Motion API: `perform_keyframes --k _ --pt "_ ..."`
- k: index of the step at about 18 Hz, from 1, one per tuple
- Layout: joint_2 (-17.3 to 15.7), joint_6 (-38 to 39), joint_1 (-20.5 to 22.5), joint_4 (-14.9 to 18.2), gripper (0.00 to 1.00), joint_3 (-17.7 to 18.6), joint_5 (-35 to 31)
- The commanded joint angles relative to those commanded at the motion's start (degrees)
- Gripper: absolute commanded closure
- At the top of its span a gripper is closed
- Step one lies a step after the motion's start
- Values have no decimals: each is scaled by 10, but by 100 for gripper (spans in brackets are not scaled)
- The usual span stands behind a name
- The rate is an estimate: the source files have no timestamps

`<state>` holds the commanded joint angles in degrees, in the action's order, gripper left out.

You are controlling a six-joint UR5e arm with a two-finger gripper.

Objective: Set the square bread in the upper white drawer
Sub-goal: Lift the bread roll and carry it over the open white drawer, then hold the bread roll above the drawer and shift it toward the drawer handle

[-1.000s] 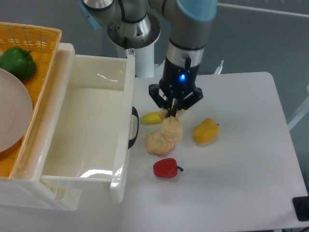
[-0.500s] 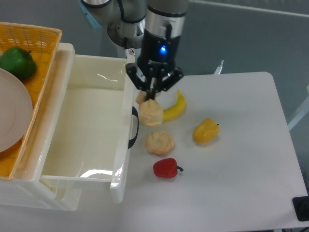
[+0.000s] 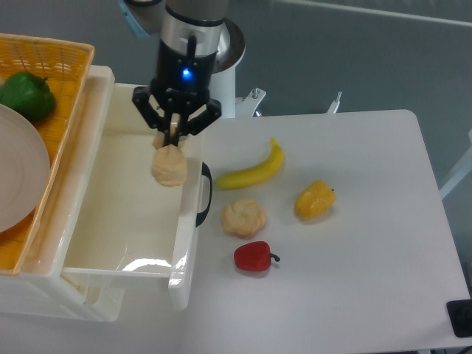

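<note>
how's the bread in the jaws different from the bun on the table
The square bread hangs from the gripper over the white drawer; the bun lies on the table. The bread looks rounded and slightly elongated, the bun round and lobed. Both are pale beige.

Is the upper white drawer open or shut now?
Open: the upper white drawer is pulled out, its inside visible, and the tool holds the square bread above it.
</note>
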<state>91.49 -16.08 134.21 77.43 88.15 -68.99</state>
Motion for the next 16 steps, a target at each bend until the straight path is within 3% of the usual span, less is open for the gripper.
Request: perform_keyframes --k 2,6,10,16 --pt "4 0 -1 0 79 6 1" --pt "16 -1 -8 0 68 8 -1" --pt "16 -4 -11 -1 50 7 0" --pt "20 -5 -13 -1 50 7 -1"
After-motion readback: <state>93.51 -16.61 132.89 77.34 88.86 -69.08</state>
